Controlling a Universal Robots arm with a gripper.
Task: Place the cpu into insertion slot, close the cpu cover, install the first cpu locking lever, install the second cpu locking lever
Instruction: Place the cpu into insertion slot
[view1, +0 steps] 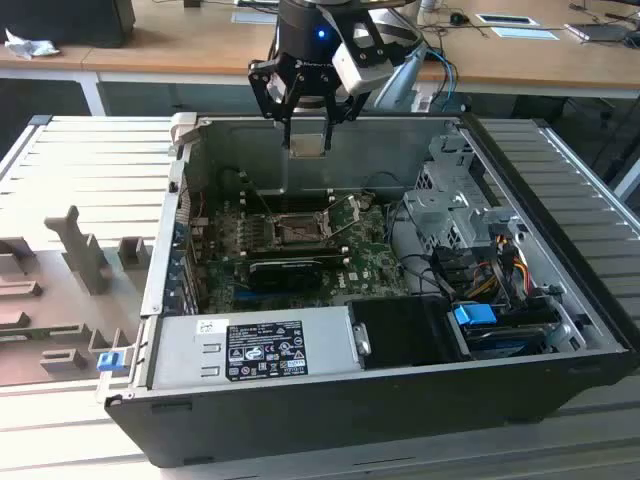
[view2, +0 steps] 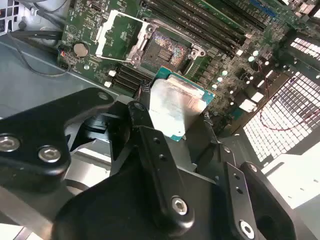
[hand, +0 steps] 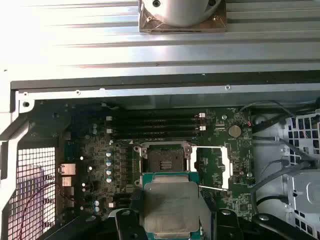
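Note:
My gripper (view1: 307, 118) hangs above the open computer case, near its back wall, shut on the cpu (view1: 307, 143). In both wrist views the cpu (view2: 176, 104) (hand: 172, 206) is a flat silver-topped square with a green rim, clamped by its edges between the black fingers (view2: 141, 121). The insertion slot (view1: 297, 231) (view2: 167, 50) (hand: 162, 157) lies below on the green board, its dark centre bare. The cpu cover (view2: 118, 32) (hand: 213, 167) is swung open beside the slot, and a thin silver lever (hand: 214, 189) lies near it.
A long black expansion card (view1: 290, 270) sits just in front of the slot. Memory slots (hand: 155, 125) run behind it. A power supply (view1: 250, 350) fills the case front, with a drive cage (view1: 455, 215) and cables (view1: 490, 270) at the exterior view's right. A grey fixture tray (view1: 60, 260) lies outside at the left.

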